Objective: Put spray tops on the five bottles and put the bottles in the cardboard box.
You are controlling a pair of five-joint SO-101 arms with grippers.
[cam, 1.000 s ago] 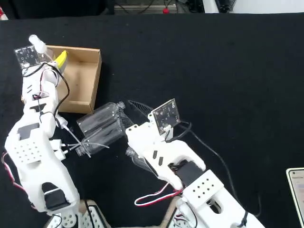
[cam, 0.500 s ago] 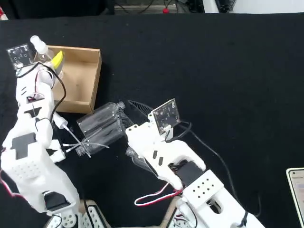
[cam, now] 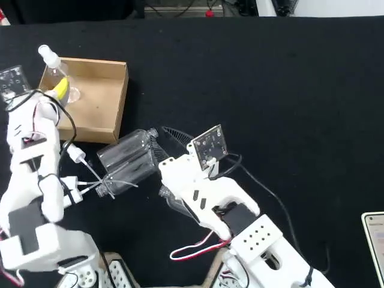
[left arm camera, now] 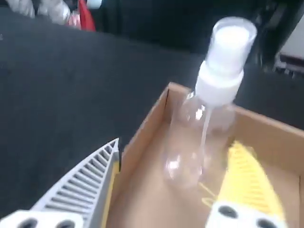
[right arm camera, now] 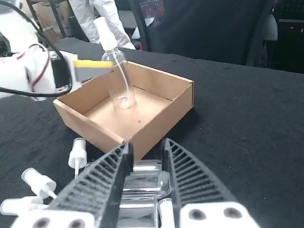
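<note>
One capped bottle (cam: 59, 84) is standing upright in a back corner of the cardboard box (cam: 123, 99), clear plastic under a white spray top. The left gripper (left arm camera: 175, 145) is hanging just beside it, pincer apart. By my count four are left to do. Glossy uncapped bottles (cam: 129, 159) are lying beside the box, with loose spray tops (cam: 78, 157) near them. The right gripper (right arm camera: 146, 142) is hovering above, pincer apart and empty.

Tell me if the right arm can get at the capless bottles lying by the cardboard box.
Likely yes: the right gripper hangs just above the capless bottles, jaws apart, nothing between them. The left gripper is off at the cardboard box, out of the way.
</note>
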